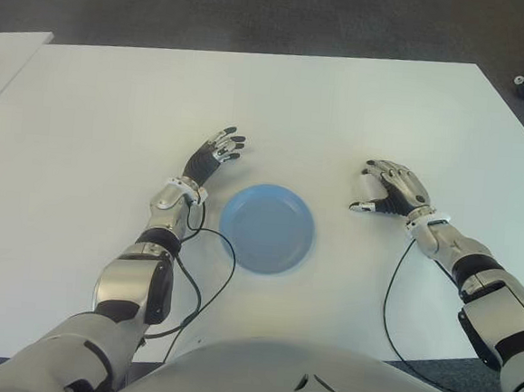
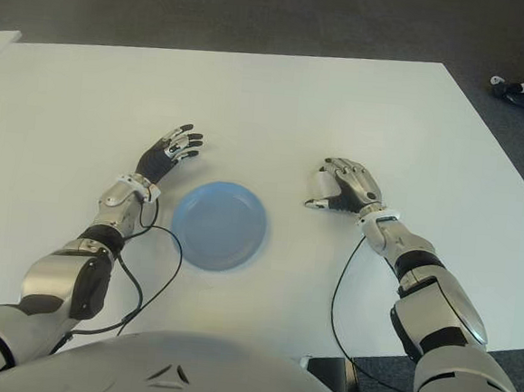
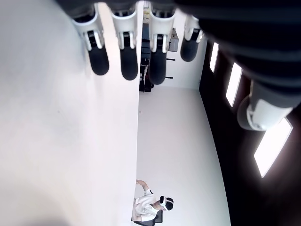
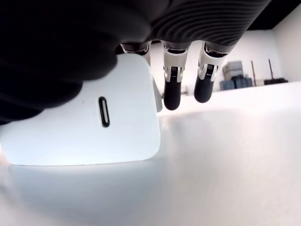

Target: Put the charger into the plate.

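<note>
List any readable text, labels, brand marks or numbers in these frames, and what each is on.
None readable.
White block charger under the right hand: only a slot-shaped port on its face, no print.
Round blue plate: plain.
White table: bare of markings.
Left hand, left of the plate: no legible marks.

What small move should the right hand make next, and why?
Probably close the fingers on the charger before lifting. The right hand covers it on the table, right of the blue plate, but a firm grip is not evident. The left hand is open beside the plate's left.
</note>
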Motion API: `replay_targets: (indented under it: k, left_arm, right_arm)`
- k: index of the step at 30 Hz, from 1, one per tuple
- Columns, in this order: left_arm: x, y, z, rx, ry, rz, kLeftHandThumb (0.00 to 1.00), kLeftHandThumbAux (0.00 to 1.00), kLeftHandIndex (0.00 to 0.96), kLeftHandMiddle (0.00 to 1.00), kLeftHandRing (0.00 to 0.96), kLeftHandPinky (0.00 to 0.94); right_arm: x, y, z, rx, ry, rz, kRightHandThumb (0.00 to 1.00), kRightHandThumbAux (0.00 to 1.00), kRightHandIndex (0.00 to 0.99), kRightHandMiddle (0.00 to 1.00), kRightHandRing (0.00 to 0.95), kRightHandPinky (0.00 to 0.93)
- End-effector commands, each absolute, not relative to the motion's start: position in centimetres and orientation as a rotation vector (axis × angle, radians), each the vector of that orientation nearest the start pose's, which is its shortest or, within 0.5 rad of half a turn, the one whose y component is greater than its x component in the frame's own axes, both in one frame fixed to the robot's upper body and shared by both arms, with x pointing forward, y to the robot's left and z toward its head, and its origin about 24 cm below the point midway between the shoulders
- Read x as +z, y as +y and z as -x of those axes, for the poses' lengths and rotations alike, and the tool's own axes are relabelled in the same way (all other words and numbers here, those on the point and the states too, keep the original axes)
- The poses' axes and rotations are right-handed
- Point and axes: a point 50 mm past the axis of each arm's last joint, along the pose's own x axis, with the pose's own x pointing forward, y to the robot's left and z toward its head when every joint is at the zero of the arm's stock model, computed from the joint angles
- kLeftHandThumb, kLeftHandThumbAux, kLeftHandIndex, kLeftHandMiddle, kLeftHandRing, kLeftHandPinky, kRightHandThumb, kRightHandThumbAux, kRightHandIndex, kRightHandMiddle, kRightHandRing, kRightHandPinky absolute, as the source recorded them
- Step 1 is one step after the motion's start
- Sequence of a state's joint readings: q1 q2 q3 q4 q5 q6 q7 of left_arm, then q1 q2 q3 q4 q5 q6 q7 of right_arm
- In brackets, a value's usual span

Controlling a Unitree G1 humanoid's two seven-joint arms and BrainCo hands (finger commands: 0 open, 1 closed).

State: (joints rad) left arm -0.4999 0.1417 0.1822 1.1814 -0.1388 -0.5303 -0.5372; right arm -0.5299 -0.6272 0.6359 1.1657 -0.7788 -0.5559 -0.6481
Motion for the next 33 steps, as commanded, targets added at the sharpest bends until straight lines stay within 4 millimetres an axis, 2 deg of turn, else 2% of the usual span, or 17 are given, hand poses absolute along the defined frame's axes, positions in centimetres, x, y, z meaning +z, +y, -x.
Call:
replay_targets:
  k: [1,6,17,25,33]
  left_arm:
    - [-3.60,17.43,-29.23,-0.367,0.200,0.110,0.000,0.453,0.119,0.208,0.183,0.175]
    - [-3.61,17.39,-29.24,-0.369,0.202,0.110,0.000,0.448,0.128,0.214,0.190,0.189]
    - [-3.55,17.26,-29.26,-0.380,0.198,0.107,0.000,0.456,0.142,0.253,0.218,0.193]
    - [-3.53,17.22,-29.26,-0.383,0.196,0.107,0.000,0.437,0.156,0.271,0.232,0.200]
    - [-3.57,17.21,-29.27,-0.385,0.201,0.112,0.000,0.438,0.159,0.271,0.234,0.199]
  right_arm:
    - [-2.47,-25.64,-27.12,0.372,-0.093,1.506,0.852,0.667,0.821,0.887,0.885,0.897]
    - [-2.20,-25.58,-27.34,0.367,-0.088,1.476,0.865,0.698,0.847,0.903,0.899,0.900]
    - [-1.98,-25.59,-27.48,0.361,-0.083,1.458,0.799,0.729,0.837,0.903,0.897,0.901]
    - [-1.75,-25.63,-27.60,0.380,-0.108,1.496,0.657,0.760,0.805,0.900,0.895,0.897]
    - [-1.58,-25.77,-27.70,0.379,-0.111,1.503,0.597,0.775,0.800,0.899,0.893,0.895]
